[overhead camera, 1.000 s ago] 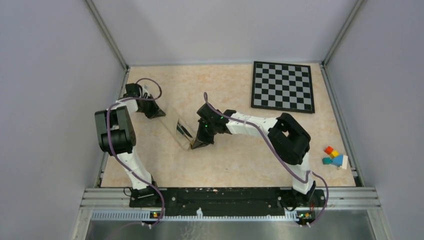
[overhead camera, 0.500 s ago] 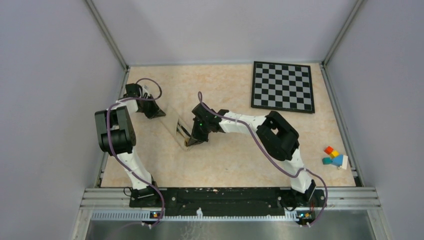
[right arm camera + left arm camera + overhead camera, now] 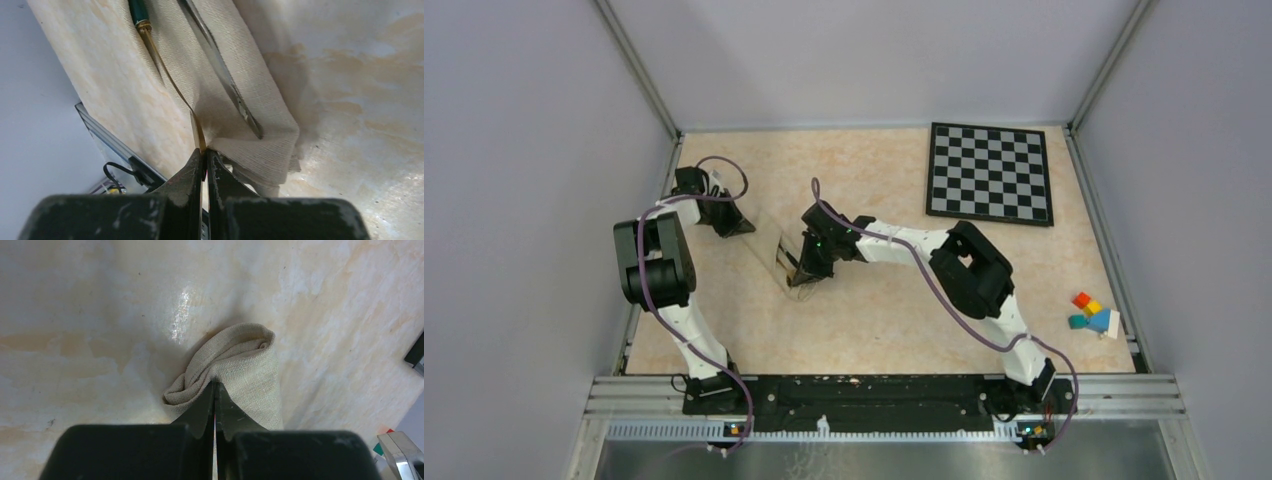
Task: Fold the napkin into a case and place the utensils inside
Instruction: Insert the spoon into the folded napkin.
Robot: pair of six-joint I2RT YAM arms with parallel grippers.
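My left pincer point(image 3: 215, 390) is shut tight on a bunched corner of the napkin point(image 3: 245, 365), low over the table point(image 3: 90, 315) at its left side. My right pincer point(image 3: 204, 152) is closed on the spoon at the cloth's other end. The spoon point(image 3: 165, 65) has its gold end at my tips, and the knife point(image 3: 220, 70) lies beside it.

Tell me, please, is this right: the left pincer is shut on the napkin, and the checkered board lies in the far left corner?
No: the checkered board lies in the far right corner, per the top view; the left pincer does grip the napkin.
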